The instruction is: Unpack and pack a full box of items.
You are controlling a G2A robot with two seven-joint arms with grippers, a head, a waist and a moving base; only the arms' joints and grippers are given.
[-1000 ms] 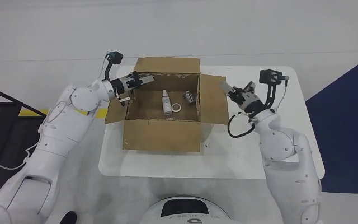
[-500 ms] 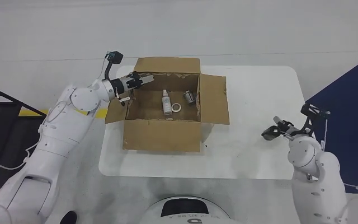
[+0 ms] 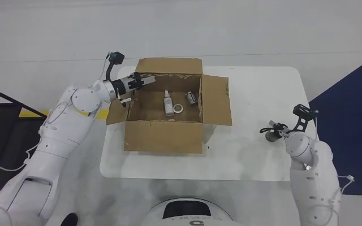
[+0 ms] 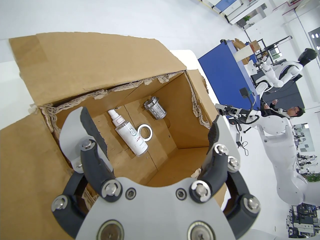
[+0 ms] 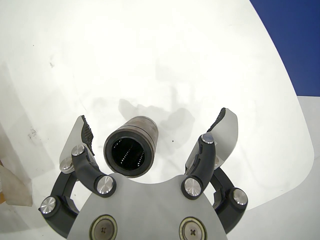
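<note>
My right claw [image 5: 155,118] wide, low over the table [image 3: 266,96], well right of the box [image 3: 164,138].
A dark metal cylinder [image 5: 130,148] lies between my spread fingers [image 5: 86,129], ungripped. My left claw [image 4: 149,117], also wide, hangs over the box's left edge; spray bottle [image 4: 128,133] and ring [image 4: 145,132] inside.

One brown box [image 3: 164,138] holds three things: one white bottle [image 3: 168,104], one white ring [image 3: 178,108], one grey metal part [image 3: 192,99]. One dark tube [image 5: 131,146] lies outside.
</note>
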